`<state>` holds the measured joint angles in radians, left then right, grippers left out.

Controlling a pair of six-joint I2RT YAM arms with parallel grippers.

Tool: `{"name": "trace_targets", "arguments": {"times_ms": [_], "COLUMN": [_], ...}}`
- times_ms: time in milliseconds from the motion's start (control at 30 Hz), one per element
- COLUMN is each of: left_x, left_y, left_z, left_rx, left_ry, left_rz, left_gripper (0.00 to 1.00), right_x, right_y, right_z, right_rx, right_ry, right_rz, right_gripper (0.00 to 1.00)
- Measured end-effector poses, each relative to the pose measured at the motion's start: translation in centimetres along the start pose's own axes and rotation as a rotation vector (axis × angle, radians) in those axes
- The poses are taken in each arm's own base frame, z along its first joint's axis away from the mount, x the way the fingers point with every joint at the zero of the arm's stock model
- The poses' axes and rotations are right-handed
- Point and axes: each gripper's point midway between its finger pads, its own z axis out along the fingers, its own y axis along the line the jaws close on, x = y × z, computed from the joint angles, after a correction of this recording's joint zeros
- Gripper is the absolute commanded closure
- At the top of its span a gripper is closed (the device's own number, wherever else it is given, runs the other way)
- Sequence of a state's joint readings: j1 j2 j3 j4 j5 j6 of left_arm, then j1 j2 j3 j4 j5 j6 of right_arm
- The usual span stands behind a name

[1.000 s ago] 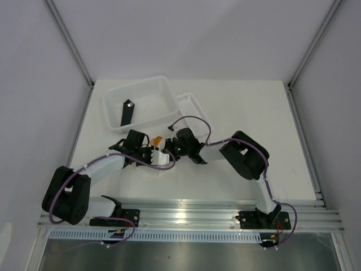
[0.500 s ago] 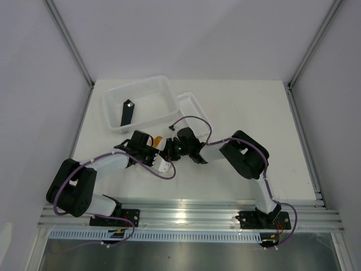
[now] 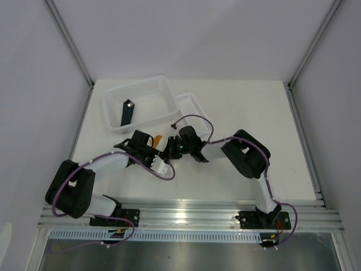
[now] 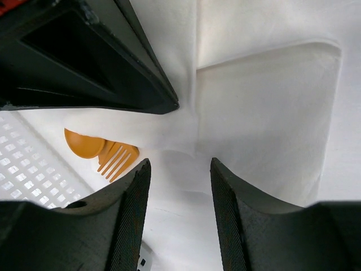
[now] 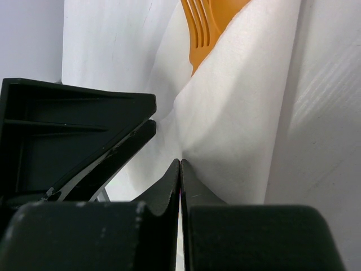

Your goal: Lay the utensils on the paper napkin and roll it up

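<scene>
The utensils (image 4: pixel 101 152) already lie inside the folded-over paper napkin (image 4: pixel 265 113), orange tips poking out, so the rolling looks only part done: the left gripper (image 4: pixel 180 166) straddles it, jaws apart, while the right gripper (image 5: pixel 180 169) is closed, perhaps pinching paper.

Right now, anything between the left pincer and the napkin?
Nothing visible. The left pincer is open and faces the paper napkin directly; the shut right pincer sits off to one side, not in the gap.
</scene>
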<state>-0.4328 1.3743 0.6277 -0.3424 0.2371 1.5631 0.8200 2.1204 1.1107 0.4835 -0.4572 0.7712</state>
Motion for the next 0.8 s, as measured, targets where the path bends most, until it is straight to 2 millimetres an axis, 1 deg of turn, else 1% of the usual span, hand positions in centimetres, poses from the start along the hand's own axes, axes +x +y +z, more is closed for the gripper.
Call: {"name": "trace_targets", "arguments": {"times_ms": [133,367,533,633,700,733,767,800], "left_x": [0.0,-0.5,-0.6,-0.3,-0.1,-0.1,0.0,0.0], "left_y": [0.1,0.8,1.2,1.6,1.9,2.1,2.2,2.3], "left_z": [0.0,0.3,0.9,1.1,1.2,1.3,1.3,1.3], "left_rx": [-0.003,-0.023,-0.016,-0.025,-0.032,-0.038,-0.042,-0.045], "left_ry": [0.005,0.009,0.014,0.030,0.035,0.037,0.040,0.042], "left_rz": [0.004,0.015,-0.002,-0.005,-0.009,-0.008,-0.008,-0.010], "left_gripper": [0.49,0.49,0.51,0.55,0.62,0.67,0.76,0.80], "right_x": [-0.2,-1.1,-0.9,-0.8,-0.8,-0.8,-0.8,-0.7], "right_y": [0.0,1.2,0.7,0.6,0.6,0.6,0.6,0.5], "right_z": [-0.1,-0.7,-0.9,-0.9,-0.9,-0.9,-0.9,-0.9], "right_rx": [0.001,-0.020,-0.010,-0.008,-0.009,-0.008,-0.007,-0.006], "right_ry": [-0.004,-0.026,-0.022,-0.021,-0.021,-0.021,-0.020,-0.020], "right_rz": [0.001,-0.006,0.009,0.011,0.011,0.012,0.012,0.013], "right_gripper": [1.00,1.00,1.00,1.00,1.00,1.00,1.00,1.00]}}
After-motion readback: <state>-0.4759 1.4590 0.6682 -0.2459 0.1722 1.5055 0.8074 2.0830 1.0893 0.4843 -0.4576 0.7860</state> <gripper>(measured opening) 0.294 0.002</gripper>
